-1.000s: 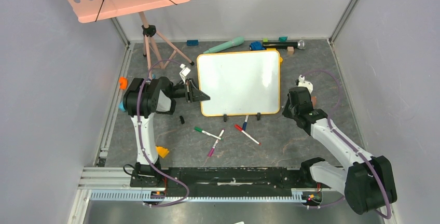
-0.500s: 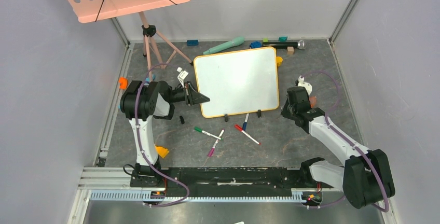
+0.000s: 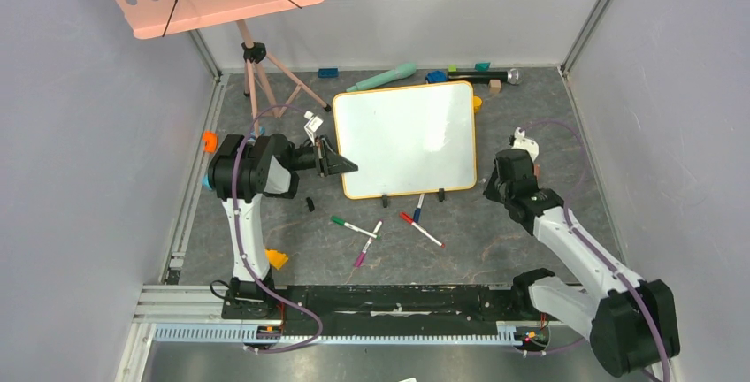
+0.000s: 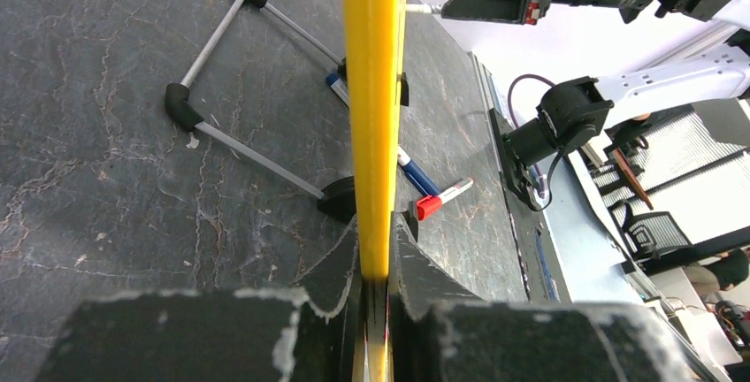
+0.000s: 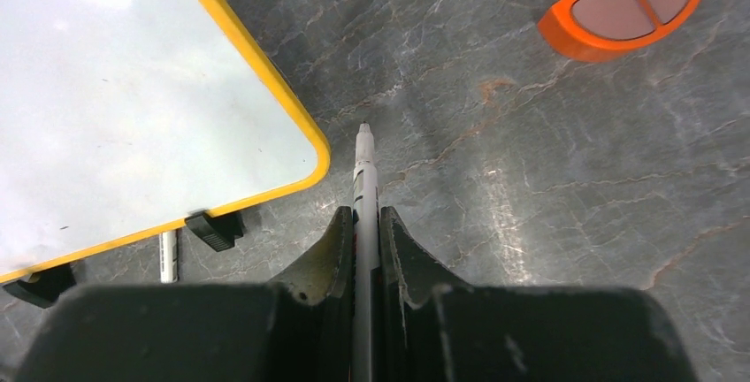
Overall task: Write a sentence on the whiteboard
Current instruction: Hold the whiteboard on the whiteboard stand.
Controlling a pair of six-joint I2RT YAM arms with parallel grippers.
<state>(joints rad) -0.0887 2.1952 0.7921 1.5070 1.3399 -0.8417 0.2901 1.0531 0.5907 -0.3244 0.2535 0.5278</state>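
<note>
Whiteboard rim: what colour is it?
The whiteboard rim is yellow-orange; the right wrist view shows it best.

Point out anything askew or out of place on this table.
The whiteboard sits rotated out of square, its yellow rim pinched by the left gripper. Loose markers lie scattered in front of it. The right gripper holds a marker with its tip off the board.

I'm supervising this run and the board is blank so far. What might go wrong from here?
The left end effector pinches only the thin yellow rim of the whiteboard, so writing pressure may pivot or slip the board. The marker in the right end effector points at the floor beside the board's corner and might catch the rim while moving in.
</note>
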